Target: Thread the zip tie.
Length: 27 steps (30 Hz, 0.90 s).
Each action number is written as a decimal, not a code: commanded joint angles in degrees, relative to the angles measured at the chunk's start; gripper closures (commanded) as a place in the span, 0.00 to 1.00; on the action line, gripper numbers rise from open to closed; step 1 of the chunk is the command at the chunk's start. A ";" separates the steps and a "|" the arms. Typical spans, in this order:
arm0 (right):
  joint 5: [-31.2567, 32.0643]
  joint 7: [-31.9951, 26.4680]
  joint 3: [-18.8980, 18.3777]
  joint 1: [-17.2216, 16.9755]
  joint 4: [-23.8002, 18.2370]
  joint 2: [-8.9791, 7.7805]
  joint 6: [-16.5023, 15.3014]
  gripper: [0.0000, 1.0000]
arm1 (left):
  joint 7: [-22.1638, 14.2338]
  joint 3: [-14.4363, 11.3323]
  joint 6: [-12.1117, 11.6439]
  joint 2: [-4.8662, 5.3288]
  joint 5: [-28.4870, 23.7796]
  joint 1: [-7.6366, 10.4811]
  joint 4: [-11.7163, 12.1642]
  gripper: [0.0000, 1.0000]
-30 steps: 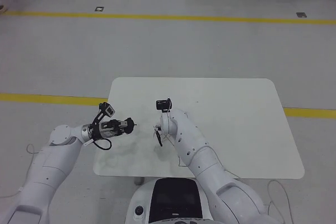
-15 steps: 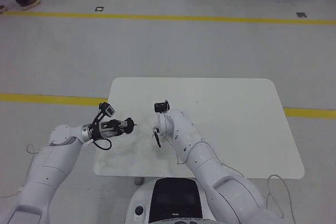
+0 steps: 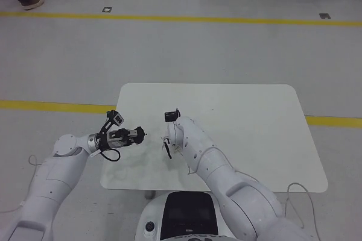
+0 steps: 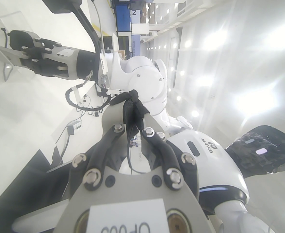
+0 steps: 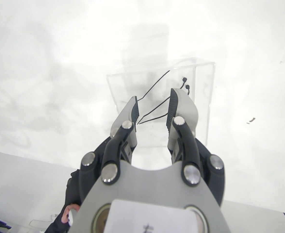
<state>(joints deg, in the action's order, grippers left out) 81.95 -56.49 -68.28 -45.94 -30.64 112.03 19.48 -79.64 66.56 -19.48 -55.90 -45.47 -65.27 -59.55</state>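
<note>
R gripper (image 5: 154, 98), jaws apart over ties (image 5: 157, 82) in box (image 5: 203, 93): centre one strand, then close; L gripper (image 4: 132, 103) jaws clamped on tie (image 4: 128, 149).

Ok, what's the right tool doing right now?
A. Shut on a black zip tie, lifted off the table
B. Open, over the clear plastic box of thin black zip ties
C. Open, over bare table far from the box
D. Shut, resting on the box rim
B: the right wrist view shows the right tool with fingers spread, over the clear plastic box where the thin black zip ties lie loose.
</note>
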 commanded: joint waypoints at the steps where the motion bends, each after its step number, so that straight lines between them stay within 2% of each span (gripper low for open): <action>1: -0.26 0.38 -0.24 0.42 0.93 0.14 0.00 0.74 | 0.00 0.00 0.00 0.00 0.00 0.00 0.00 1.00; 7: 0.21 1.34 -1.06 1.84 3.54 0.62 0.00 0.74 | 0.00 0.00 0.00 0.00 0.00 0.00 0.00 1.00; 27: 3.51 0.19 -2.21 3.72 6.44 1.03 0.00 0.75 | 0.00 0.00 0.00 0.00 0.00 0.00 0.00 1.00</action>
<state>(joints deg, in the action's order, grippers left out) 85.42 -56.24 -70.42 -42.35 -24.43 113.03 19.48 -79.64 66.56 -19.48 -55.90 -45.47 -65.27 -59.55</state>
